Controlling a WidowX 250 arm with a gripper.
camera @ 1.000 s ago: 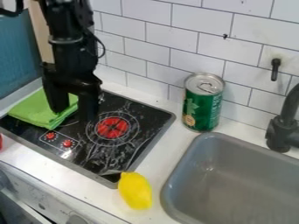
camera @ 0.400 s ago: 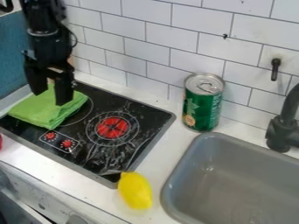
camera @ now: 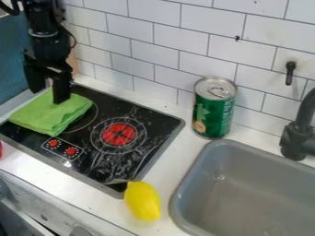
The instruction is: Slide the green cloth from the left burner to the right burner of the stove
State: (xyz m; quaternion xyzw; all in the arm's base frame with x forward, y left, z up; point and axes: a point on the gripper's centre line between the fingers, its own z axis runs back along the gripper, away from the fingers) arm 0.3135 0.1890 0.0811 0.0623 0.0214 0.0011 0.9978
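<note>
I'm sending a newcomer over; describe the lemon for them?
Find the gray sink, then the black stovetop left of it. On the white counter by the stovetop's nearest corner lies the lemon, the only yellow thing, unlike the upright green can.

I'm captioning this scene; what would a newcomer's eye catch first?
Probably the yellow lemon, bright on the pale counter between stove and sink. Next, the green can standing by the tiled wall, and the lime-green cloth on the stove's left, with the open black gripper over its far edge.
</note>
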